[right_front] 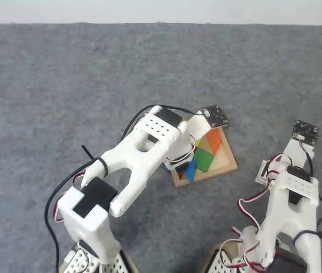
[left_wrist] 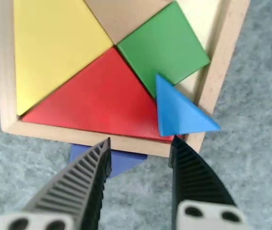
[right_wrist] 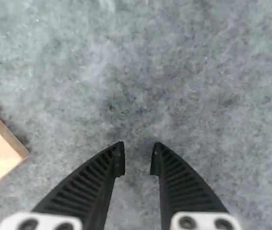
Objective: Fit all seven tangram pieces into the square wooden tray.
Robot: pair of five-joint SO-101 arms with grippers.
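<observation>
My left gripper [left_wrist: 140, 141] hangs spread and empty by the tray [left_wrist: 218, 67] near rim, where a clumsy nudge could knock the blue triangle [left_wrist: 179, 112] (perched unseated on the red piece [left_wrist: 97, 100]) out.

You have bright, even, diffuse light; a soft shadow edges the wooden tray [right_wrist: 4, 152].

The table [right_front: 64, 74] is covered to its far edge by a grey, speckled, felt-like cloth [right_wrist: 198, 72], whose fibrous nap is seen close up. Beyond the table's far edge, a plain pale wall [right_front: 161, 10] is seen.
</observation>
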